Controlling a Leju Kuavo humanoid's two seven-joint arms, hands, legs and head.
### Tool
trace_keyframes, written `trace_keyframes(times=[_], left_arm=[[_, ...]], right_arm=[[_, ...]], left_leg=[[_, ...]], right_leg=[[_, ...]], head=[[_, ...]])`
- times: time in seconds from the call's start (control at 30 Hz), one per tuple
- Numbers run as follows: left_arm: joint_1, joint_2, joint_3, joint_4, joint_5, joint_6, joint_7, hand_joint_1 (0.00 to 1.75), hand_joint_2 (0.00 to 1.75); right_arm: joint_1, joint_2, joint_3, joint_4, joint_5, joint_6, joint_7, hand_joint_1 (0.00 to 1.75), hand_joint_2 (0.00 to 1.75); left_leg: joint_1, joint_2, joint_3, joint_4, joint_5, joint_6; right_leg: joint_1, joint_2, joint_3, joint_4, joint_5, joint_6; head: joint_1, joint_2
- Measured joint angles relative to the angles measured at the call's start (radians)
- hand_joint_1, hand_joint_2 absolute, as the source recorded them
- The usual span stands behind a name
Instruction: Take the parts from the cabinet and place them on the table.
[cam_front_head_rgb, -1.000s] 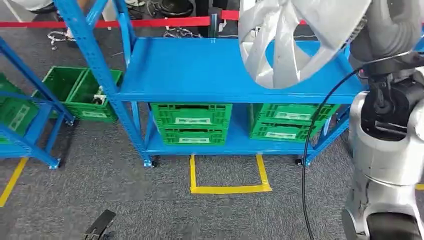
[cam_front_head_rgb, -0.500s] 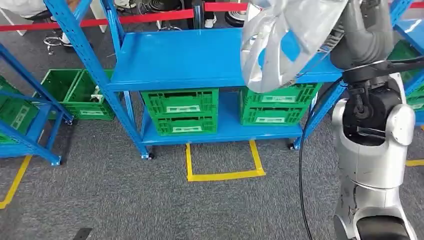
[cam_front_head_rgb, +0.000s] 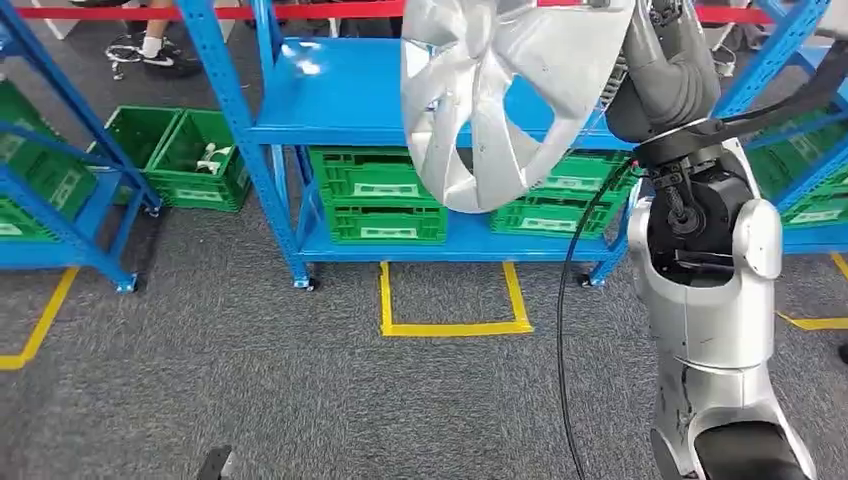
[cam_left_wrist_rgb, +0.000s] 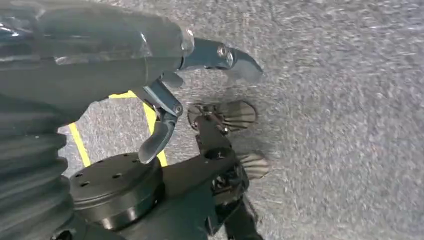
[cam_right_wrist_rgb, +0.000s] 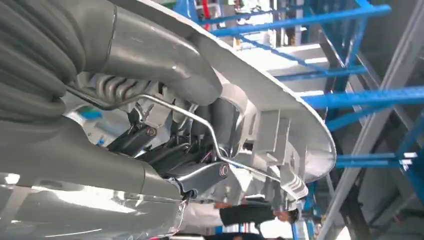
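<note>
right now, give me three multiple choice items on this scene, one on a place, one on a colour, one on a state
1. Where do the green crates in front of the robot sit?
A. on the lower shelf of the blue rack
B. on top of the rack
C. inside the taped floor square

2. What colour is the tape square on the floor?
A. red
B. yellow
C. white

3. What is the right hand doing?
A. hanging free with nothing in it
B. resting on a crate
C. holding the silver wheel cover up

Key: 1 A, the green crates stand on the blue rack's lower shelf. 2 B, the tape square is yellow. 3 C, the right hand grips the silver wheel cover, raised before the rack.
</note>
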Motion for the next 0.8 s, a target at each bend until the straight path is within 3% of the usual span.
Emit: trace_keyframes(times=[0.03,0.07,0.13,0.17,0.2,0.27,0.33,0.37,0.4,0.47,0.5,0.53,0.57,0.63,0.67,0.7,0.73,0.8], left_arm=[[-0.001,-0.005,-0.004,0.014,0.002,-0.002,-0.002,0.00,1.75],[-0.002,-0.008,-0.007,0.031,0.003,-0.002,-0.002,0.00,1.75],[-0.004,-0.019,-0.009,0.056,0.010,0.008,-0.013,0.00,1.75],[-0.007,-0.026,-0.010,0.063,0.016,0.016,-0.021,0.00,1.75],[-0.011,-0.036,-0.013,0.072,0.020,0.022,-0.027,0.00,1.75],[-0.023,-0.039,-0.015,0.100,0.034,0.033,-0.043,0.00,1.75],[-0.023,-0.040,-0.015,0.108,0.044,0.033,-0.052,0.00,1.75],[-0.024,-0.039,-0.015,0.113,0.045,0.031,-0.052,0.00,1.75],[-0.026,-0.040,-0.016,0.119,0.046,0.029,-0.047,0.00,1.75],[-0.026,-0.041,-0.016,0.132,0.047,0.027,-0.043,0.00,1.75],[-0.025,-0.042,-0.017,0.137,0.047,0.027,-0.041,0.00,1.75],[-0.025,-0.042,-0.018,0.140,0.047,0.028,-0.037,0.00,1.75],[-0.025,-0.043,-0.020,0.140,0.047,0.030,-0.033,0.00,1.75],[-0.025,-0.043,-0.022,0.143,0.047,0.031,-0.027,0.00,1.75],[-0.026,-0.044,-0.023,0.145,0.048,0.030,-0.025,0.00,1.75],[-0.027,-0.046,-0.023,0.147,0.050,0.029,-0.025,0.00,1.75],[-0.028,-0.044,-0.023,0.149,0.051,0.029,-0.025,0.00,1.75],[-0.028,-0.046,-0.023,0.153,0.051,0.028,-0.024,0.00,1.75]], right_arm=[[-0.002,0.003,0.008,0.005,0.002,-0.002,-0.001,1.75,1.75],[-0.005,0.005,0.015,0.011,0.002,-0.002,-0.001,1.75,1.75],[-0.013,0.007,0.025,0.019,0.003,-0.003,-0.006,1.75,1.75],[-0.018,0.008,0.029,0.023,0.004,-0.003,-0.008,1.75,1.75],[-0.025,0.010,0.034,0.028,0.005,-0.003,-0.010,1.75,1.75],[-0.034,0.015,0.041,0.037,0.011,-0.001,-0.015,1.75,1.75],[-0.034,0.016,0.047,0.044,0.013,0.000,-0.021,1.75,1.75],[-0.033,0.016,0.051,0.047,0.014,0.002,-0.025,1.75,1.75],[-0.033,0.017,0.053,0.049,0.015,0.004,-0.027,1.75,1.75],[-0.031,0.018,0.056,0.056,0.018,0.006,-0.029,1.75,1.75],[-0.028,0.021,0.058,0.060,0.021,0.008,-0.029,1.75,1.75],[-0.025,0.022,0.059,0.061,0.021,0.011,-0.029,1.75,1.75],[-0.020,0.022,0.060,0.063,0.023,0.013,-0.029,1.75,1.75],[-0.019,0.022,0.065,0.067,0.024,0.016,-0.029,1.75,1.75],[-0.019,0.022,0.066,0.067,0.026,0.017,-0.029,1.75,1.75],[-0.019,0.023,0.068,0.067,0.029,0.020,-0.032,1.75,1.75],[-0.019,0.023,0.068,0.068,0.031,0.020,-0.035,1.75,1.75],[-0.023,0.024,0.072,0.071,0.033,0.025,-0.040,1.75,1.75]], left_leg=[[-0.001,0.002,-0.007,0.000,0.006,-0.001],[-0.003,0.004,-0.014,0.001,0.011,-0.001],[-0.009,0.006,-0.021,0.001,0.018,-0.002],[-0.010,0.006,-0.021,0.001,0.020,-0.004],[-0.014,0.008,-0.029,0.001,0.023,-0.007],[-0.006,0.011,-0.036,0.000,0.037,-0.022],[-0.008,0.011,-0.034,-0.005,0.046,-0.035],[-0.007,0.004,-0.044,0.004,0.029,-0.038],[-0.006,-0.004,-0.059,0.033,0.000,-0.046],[0.001,-0.013,-0.124,0.176,-0.077,-0.059],[0.003,-0.013,-0.156,0.247,-0.101,-0.064],[0.004,-0.012,-0.172,0.280,-0.100,-0.068],[0.006,-0.009,-0.166,0.269,-0.078,-0.071],[0.010,0.011,-0.095,0.138,0.010,-0.076],[0.010,0.050,-0.052,0.058,0.041,-0.078],[-0.009,0.096,-0.035,0.043,0.020,-0.078],[-0.009,0.094,-0.039,0.039,0.027,-0.061],[-0.008,0.068,-0.046,0.029,0.017,-0.043]], right_leg=[[0.000,0.000,0.005,0.026,0.006,-0.002],[0.000,0.001,0.029,0.007,0.029,-0.006],[0.002,0.005,0.124,-0.137,0.091,-0.022],[0.005,0.010,0.176,-0.218,0.111,-0.035],[0.010,0.013,0.211,-0.271,0.103,-0.050],[0.016,0.012,0.210,-0.293,0.107,-0.048],[0.016,0.009,0.216,-0.318,0.116,-0.058],[0.008,-0.002,0.226,-0.342,0.120,-0.056],[0.007,-0.001,0.225,-0.349,0.127,-0.061],[0.005,-0.012,0.215,-0.344,0.129,-0.065],[0.004,-0.017,0.210,-0.339,0.129,-0.065],[0.004,-0.023,0.206,-0.334,0.128,-0.064],[0.002,-0.031,0.203,-0.329,0.126,-0.062],[-0.001,-0.047,0.199,-0.312,0.116,-0.054],[-0.002,-0.056,0.199,-0.301,0.108,-0.048],[0.007,-0.060,0.193,-0.295,0.101,-0.040],[0.009,-0.068,0.193,-0.289,0.098,-0.036],[0.009,-0.090,0.193,-0.283,0.097,-0.034]], head=[[0.003,0.000],[0.006,0.000],[0.015,0.000],[0.018,0.000],[0.017,0.000],[0.012,0.000],[0.021,0.000],[0.021,0.000],[0.007,0.000],[-0.006,0.000],[-0.012,0.000],[-0.017,0.000],[-0.020,0.000],[-0.025,0.000],[-0.029,0.000],[-0.035,0.000],[-0.039,0.000],[-0.029,0.000]])
